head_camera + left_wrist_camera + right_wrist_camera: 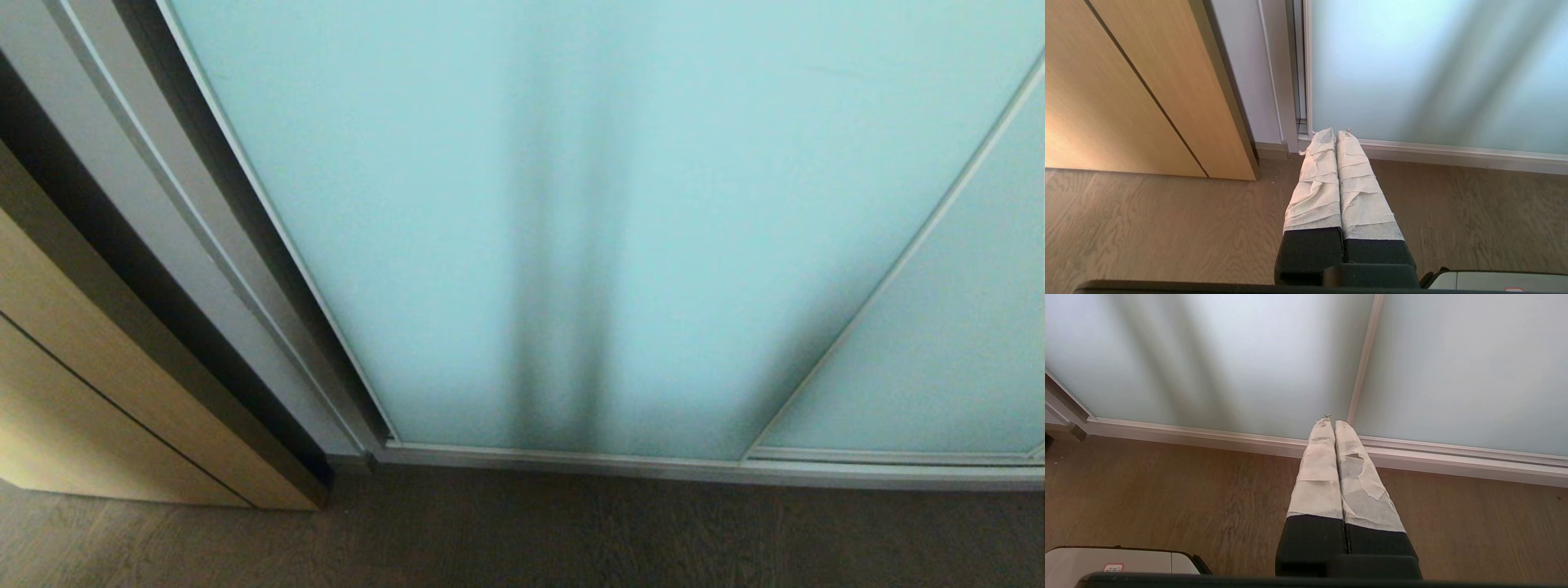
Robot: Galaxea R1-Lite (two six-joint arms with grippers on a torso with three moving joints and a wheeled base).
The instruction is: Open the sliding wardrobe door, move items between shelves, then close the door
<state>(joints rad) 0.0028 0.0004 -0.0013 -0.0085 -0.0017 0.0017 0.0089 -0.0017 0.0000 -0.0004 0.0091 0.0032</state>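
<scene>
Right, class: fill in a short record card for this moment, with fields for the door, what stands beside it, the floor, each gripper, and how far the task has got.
door: sliding wardrobe door, frosted aqua glass in a silver frame, shut
second panel: frosted panel to its right
beside door: light wood cabinet front on the left
floor: dark wood floor
left gripper: fingers together, holding nothing, above the floor near the door's left edge
right gripper: fingers together, holding nothing, near the seam between the two panels
shelves and bag: hidden
task stage: door not yet opened
</scene>
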